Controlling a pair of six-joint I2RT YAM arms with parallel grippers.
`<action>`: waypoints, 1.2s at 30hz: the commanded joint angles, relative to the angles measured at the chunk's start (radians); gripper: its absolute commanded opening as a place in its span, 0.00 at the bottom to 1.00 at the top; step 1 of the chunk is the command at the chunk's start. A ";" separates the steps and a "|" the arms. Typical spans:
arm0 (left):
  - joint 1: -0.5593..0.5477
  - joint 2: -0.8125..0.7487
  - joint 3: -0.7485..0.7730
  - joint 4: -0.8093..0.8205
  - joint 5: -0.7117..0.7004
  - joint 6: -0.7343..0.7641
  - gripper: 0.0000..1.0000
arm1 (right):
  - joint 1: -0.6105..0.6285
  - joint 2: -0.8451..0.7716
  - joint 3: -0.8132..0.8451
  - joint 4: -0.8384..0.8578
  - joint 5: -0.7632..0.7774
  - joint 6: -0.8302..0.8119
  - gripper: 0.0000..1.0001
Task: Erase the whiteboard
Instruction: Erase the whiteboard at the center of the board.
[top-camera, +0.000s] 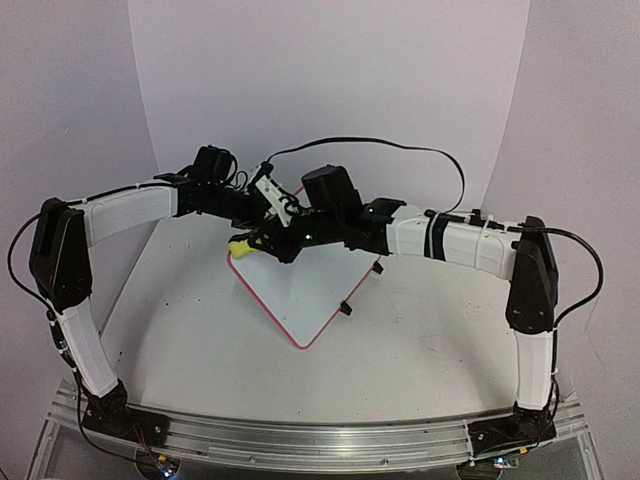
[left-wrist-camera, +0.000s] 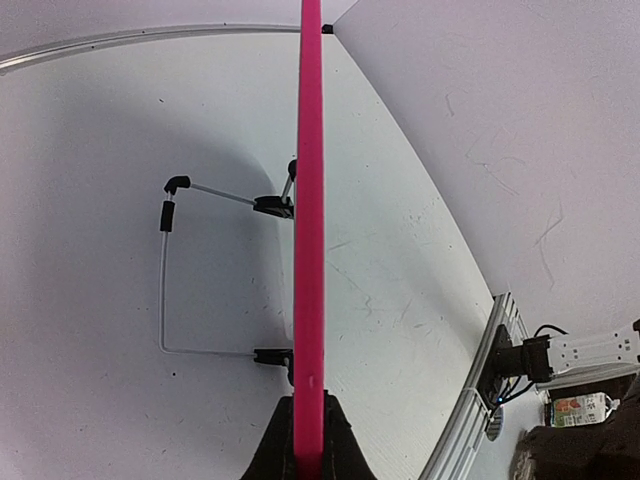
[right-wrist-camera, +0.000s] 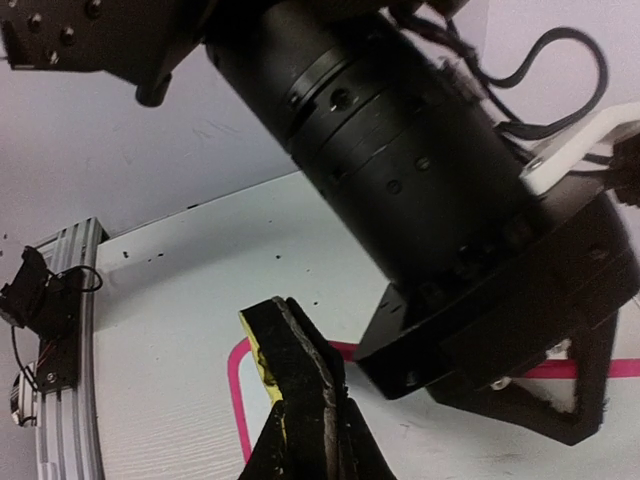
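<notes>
Clamping whiteboard (left-wrist-camera: 309, 150) rim, left gripper (left-wrist-camera: 309, 425), right gripper (right-wrist-camera: 310, 405) squeezing yellow-black block (right-wrist-camera: 262, 350), wrist views only

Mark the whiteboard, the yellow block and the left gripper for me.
whiteboard (top-camera: 305, 295), top view, bare white face
yellow block (right-wrist-camera: 260, 350), right wrist view, its yellow edge
left gripper (left-wrist-camera: 309, 412), left wrist view, between its fingertips
</notes>
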 joint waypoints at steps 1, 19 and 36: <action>-0.052 -0.011 -0.030 -0.096 0.076 0.009 0.00 | 0.013 -0.026 -0.056 -0.046 -0.099 0.045 0.00; -0.053 -0.021 -0.034 -0.095 0.074 0.009 0.00 | 0.003 0.044 -0.017 -0.140 0.242 0.058 0.00; -0.053 -0.017 -0.028 -0.095 0.077 0.009 0.00 | -0.067 0.066 0.072 -0.217 0.463 0.071 0.00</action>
